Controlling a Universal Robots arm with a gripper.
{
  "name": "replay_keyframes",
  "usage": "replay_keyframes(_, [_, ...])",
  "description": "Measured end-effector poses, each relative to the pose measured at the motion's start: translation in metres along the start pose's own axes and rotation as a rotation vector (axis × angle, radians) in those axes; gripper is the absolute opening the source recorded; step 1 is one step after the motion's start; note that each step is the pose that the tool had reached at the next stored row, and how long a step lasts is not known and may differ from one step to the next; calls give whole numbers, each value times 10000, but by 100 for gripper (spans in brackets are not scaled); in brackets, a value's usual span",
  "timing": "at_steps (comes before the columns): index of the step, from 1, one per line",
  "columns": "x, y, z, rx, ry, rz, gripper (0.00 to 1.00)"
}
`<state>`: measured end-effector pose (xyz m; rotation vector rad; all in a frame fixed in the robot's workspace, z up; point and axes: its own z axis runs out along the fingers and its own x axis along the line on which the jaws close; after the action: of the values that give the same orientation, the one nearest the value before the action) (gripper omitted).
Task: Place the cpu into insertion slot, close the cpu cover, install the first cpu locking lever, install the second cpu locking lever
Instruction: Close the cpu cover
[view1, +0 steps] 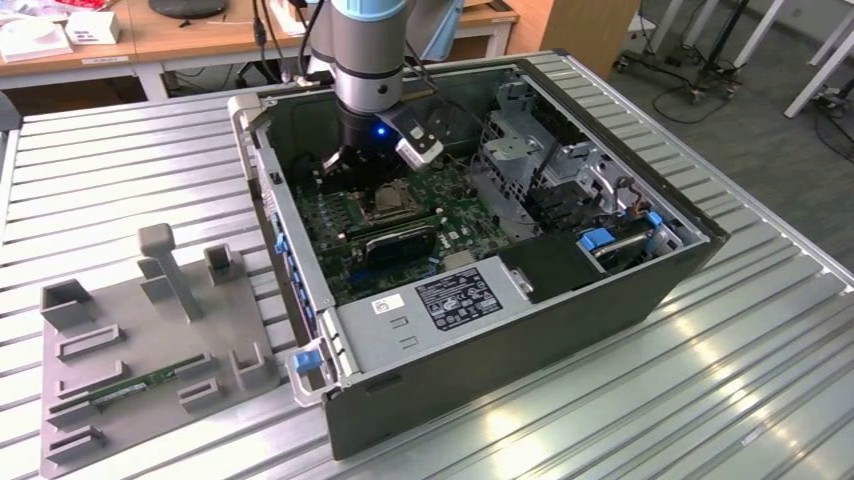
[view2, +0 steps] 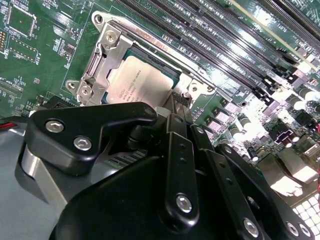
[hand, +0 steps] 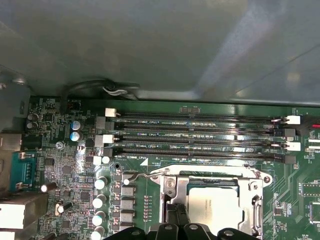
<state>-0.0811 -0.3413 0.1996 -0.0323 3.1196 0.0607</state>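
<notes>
The cpu (view2: 142, 77) (hand: 215, 202), a dull silver square, lies in the insertion slot (view1: 388, 203) on the green motherboard (view1: 334, 215). The cpu cover (view2: 100, 60) (hand: 175, 187), a silvery frame, lies flat over it with the chip showing through its window. A wire locking lever (hand: 142, 175) juts out past one corner of the socket. Another lever (view2: 165, 52) runs along the socket's edge beside the memory slots. My gripper (view2: 176, 100) (hand: 178, 207) (view1: 358, 175) is down inside the case at the socket's edge. Its fingers are shut together over the cover's rim.
The open computer case (view1: 601, 300) walls in the board. Long black memory slots (hand: 200, 135) run beside the socket, and a metal drive cage (view1: 534, 160) stands at the exterior view's right. A grey fixture tray (view1: 134, 350) with a green memory stick (view1: 140, 388) lies outside the case.
</notes>
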Motion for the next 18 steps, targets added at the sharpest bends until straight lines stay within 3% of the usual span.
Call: replay_keyframes(18, [2, -2, 26, 4, 3, 0, 11])
